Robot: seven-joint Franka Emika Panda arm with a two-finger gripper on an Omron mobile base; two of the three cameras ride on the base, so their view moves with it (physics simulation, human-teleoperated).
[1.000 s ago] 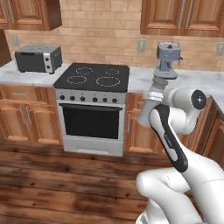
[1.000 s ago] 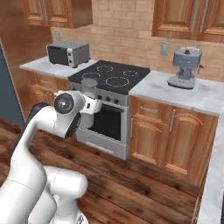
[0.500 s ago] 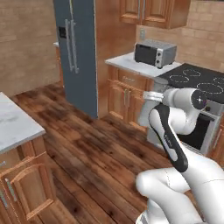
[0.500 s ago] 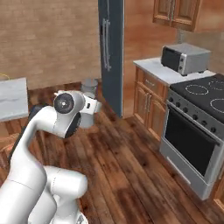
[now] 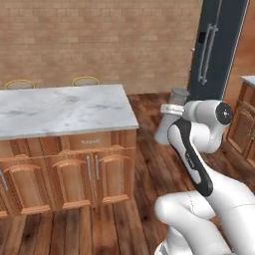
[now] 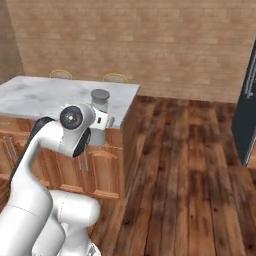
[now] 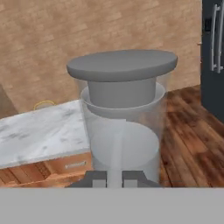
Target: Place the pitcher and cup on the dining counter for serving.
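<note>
My gripper [image 5: 171,110] is shut on the grey pitcher [image 5: 165,132], which hangs upright above the wooden floor. In the hand view the pitcher [image 7: 123,118] stands close in front of the fingertips [image 7: 97,178], its flat round cap on top. The right base view has the gripper [image 6: 103,120] and the pitcher [image 6: 99,97] beside the island's near corner. The dining counter [image 5: 60,107] has a white-grey marble top over brown cabinet doors, and lies to the pitcher's left; its top [image 6: 45,94] [image 7: 37,131] is bare. The yellow cup is out of view.
A tall dark fridge [image 5: 219,45] [image 6: 247,115] [image 7: 213,57] stands to the right. Two yellow chair backs [image 5: 85,79] [image 6: 115,77] rise behind the island, before a brick wall. Wooden floor [image 6: 190,165] spreads between island and fridge. A wooden cabinet [image 5: 246,122] sits at the far right.
The whole picture has swung from the stove, past the fridge, to the island: the base has turned. The pitcher stays in the gripper throughout.
</note>
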